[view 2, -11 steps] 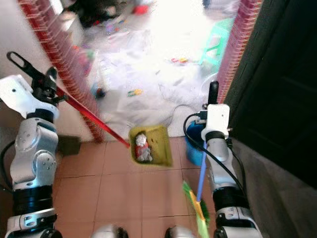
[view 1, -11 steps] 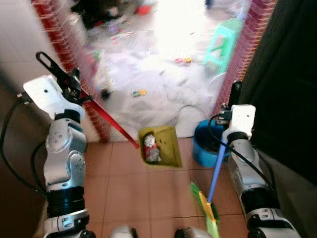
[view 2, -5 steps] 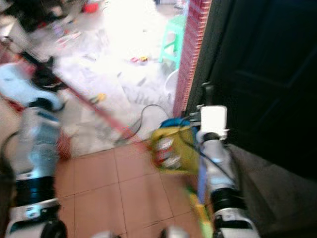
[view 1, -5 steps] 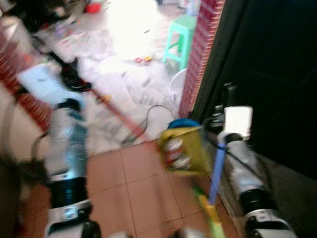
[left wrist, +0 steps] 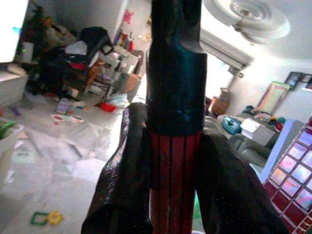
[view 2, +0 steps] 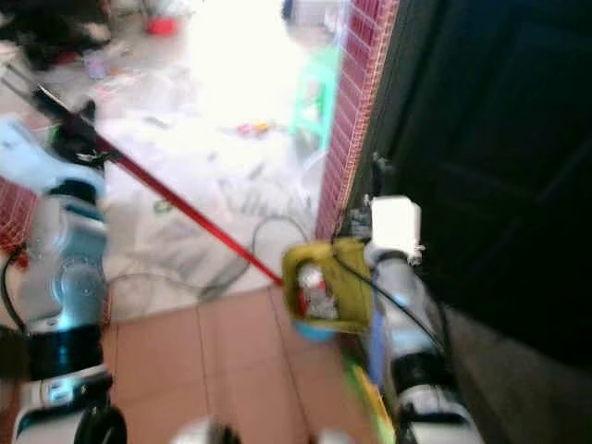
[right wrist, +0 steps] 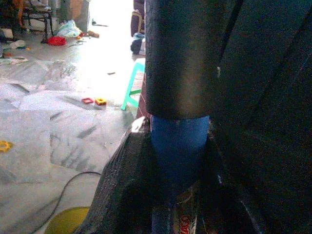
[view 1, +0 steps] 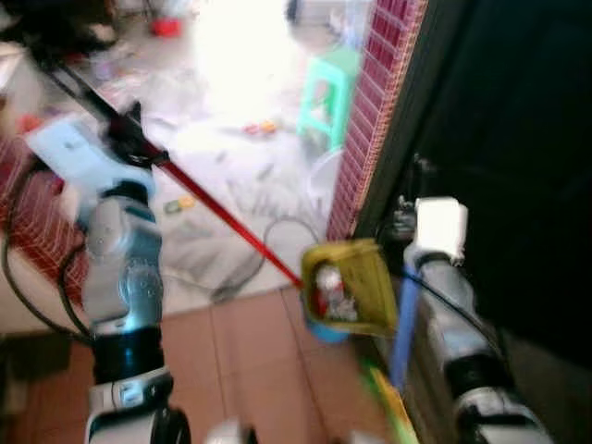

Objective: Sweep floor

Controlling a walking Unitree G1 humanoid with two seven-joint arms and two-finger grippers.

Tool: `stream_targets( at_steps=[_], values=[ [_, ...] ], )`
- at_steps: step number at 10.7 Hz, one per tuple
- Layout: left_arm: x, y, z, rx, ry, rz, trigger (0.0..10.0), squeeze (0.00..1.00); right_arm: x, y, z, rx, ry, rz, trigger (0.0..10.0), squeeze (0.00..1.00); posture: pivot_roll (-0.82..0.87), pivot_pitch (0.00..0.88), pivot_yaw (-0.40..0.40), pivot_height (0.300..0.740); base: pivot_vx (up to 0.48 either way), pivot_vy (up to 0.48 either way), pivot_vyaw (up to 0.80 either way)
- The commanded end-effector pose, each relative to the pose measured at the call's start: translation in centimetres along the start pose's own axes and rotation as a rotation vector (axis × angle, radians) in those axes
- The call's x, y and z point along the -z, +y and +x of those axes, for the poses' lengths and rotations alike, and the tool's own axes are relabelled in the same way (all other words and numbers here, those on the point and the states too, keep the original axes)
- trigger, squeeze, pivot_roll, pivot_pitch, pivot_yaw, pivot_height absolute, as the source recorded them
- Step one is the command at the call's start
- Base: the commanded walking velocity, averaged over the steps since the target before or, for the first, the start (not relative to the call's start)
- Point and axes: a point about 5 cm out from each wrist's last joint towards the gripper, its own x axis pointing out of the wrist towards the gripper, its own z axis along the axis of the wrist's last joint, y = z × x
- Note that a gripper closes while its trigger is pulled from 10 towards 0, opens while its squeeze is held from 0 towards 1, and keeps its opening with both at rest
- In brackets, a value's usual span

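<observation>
Just beside the brick pillar (view 1: 375, 120), the loaded dustpan (view 1: 350, 287) has swung over the blue bin (view 1: 326, 330); left gripper (left wrist: 165, 170) fingers clamp its red handle (view 1: 222, 217), right gripper (right wrist: 178, 170) fingers clamp the broom (view 1: 403, 319); tipping seems next.

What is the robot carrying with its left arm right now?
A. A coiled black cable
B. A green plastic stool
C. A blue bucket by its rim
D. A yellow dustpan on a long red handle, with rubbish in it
D. The left gripper is clamped around the red handle, which runs down to the yellow dustpan with scraps of rubbish lying inside it.
</observation>
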Motion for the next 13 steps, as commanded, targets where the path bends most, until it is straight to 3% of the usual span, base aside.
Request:
stream_targets(
  at_steps=[1,6,8,13],
  values=[
    [-1.6,-1.0,0.3,0.031,-0.079,-0.002,10.0,0.00,-0.7,-1.0,0.2,0.028,-0.029,-0.010,10.0,0.00,-0.12,0.000,0.036,0.740,0.480,0.000,0.00],
    [-1.4,-1.4,0.6,0.032,-0.077,0.026,10.0,0.00,-0.7,-1.0,0.3,0.034,-0.028,-0.010,10.0,0.00,-0.12,0.000,0.039,0.740,0.468,0.000,0.00],
    [-1.7,-2.3,0.5,0.092,-0.113,0.117,10.0,0.00,-0.7,-1.0,0.3,0.032,-0.028,-0.010,10.0,0.00,-0.12,0.000,0.039,0.740,0.000,0.000,0.00],
    [0.3,-4.5,-0.5,0.254,-0.067,0.208,10.0,0.00,-0.7,-1.1,0.6,0.038,-0.028,-0.012,10.0,0.00,-0.12,0.000,0.041,0.740,0.000,0.000,0.00]
  ],
)
